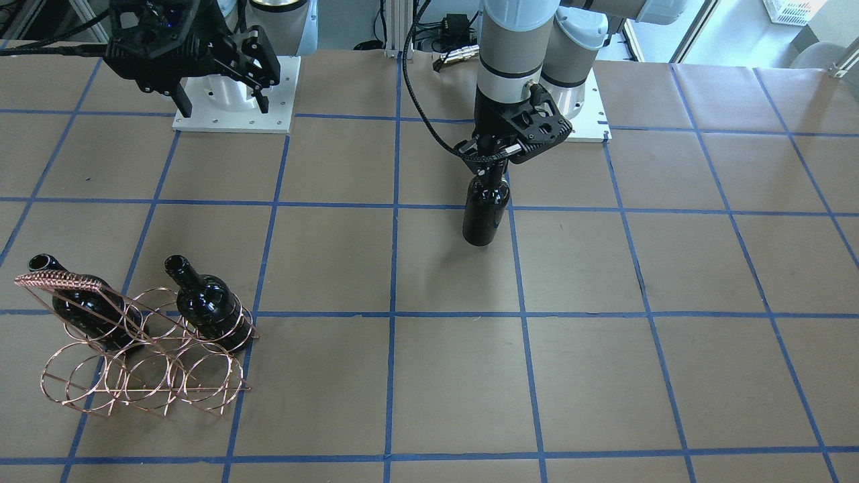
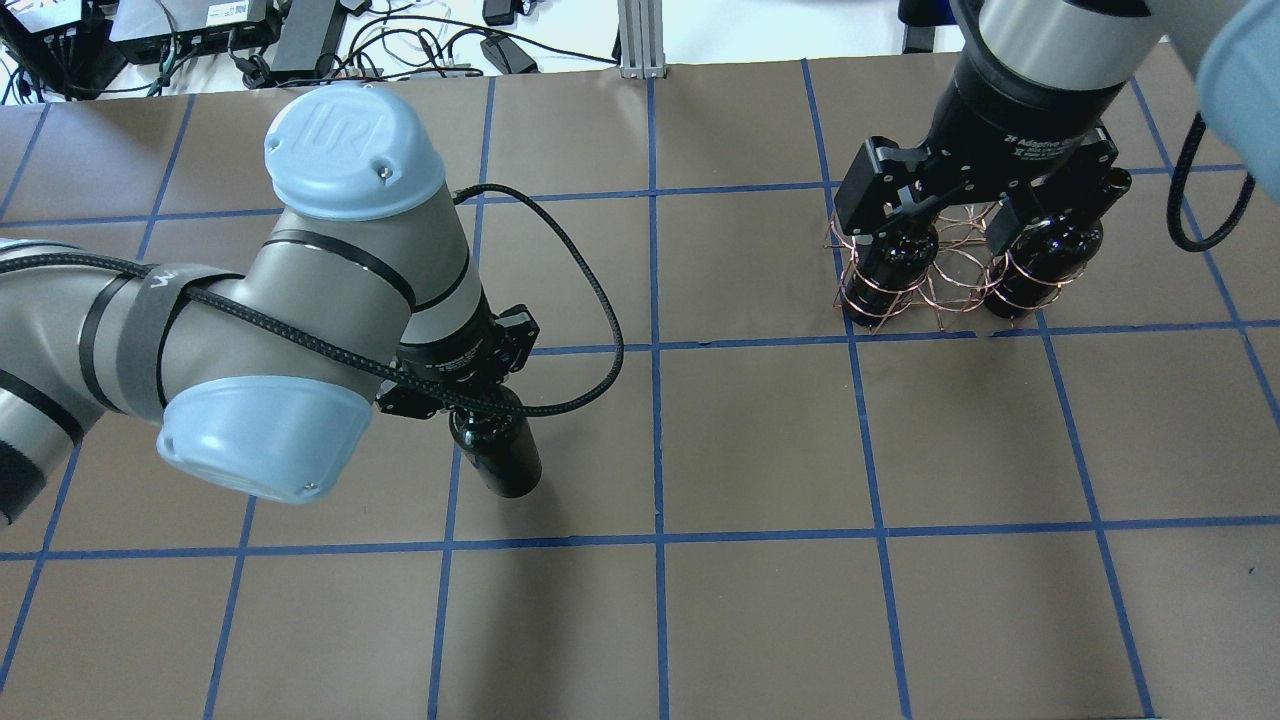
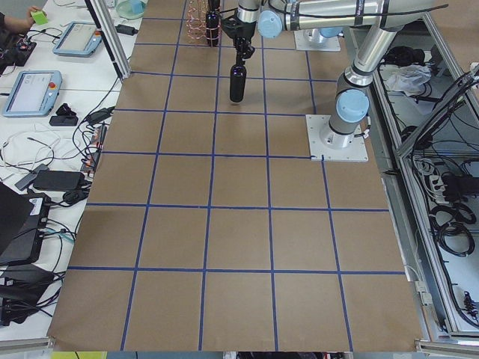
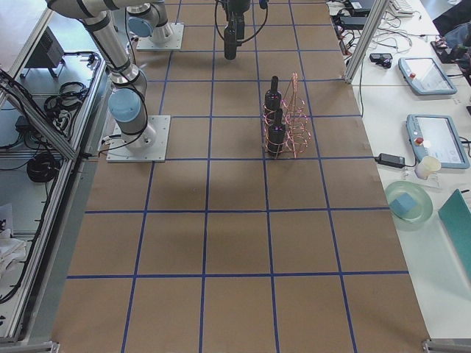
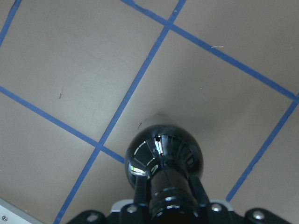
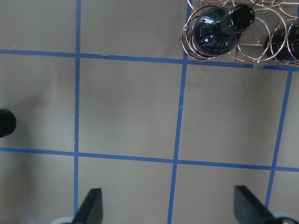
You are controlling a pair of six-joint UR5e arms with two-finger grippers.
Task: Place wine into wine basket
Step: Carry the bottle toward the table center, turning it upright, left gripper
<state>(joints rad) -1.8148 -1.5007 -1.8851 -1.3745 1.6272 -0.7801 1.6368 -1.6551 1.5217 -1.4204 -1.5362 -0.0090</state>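
Observation:
My left gripper (image 1: pixel 494 168) is shut on the neck of a black wine bottle (image 1: pixel 484 218), which it holds upright near the table's middle. In the left wrist view the bottle (image 5: pixel 163 156) fills the lower centre, over a blue tape line. The copper wire wine basket (image 1: pixel 144 365) stands at the far side of the table, on my right. Two more black bottles (image 1: pixel 82 303) (image 1: pixel 209 307) stand upright in its hoops. My right gripper (image 2: pixel 935 228) hangs open short of the basket (image 2: pixel 940 285), gripping nothing. Its fingers (image 6: pixel 91 207) frame bare table.
Brown paper with a blue tape grid covers the table (image 1: pixel 604 335). The arm bases stand on white plates (image 1: pixel 235 114) at the robot's edge. Cables and electronics (image 2: pixel 300 40) lie beyond the far edge. Tablets (image 4: pixel 434 140) and a bowl (image 4: pixel 408 202) sit on a side bench.

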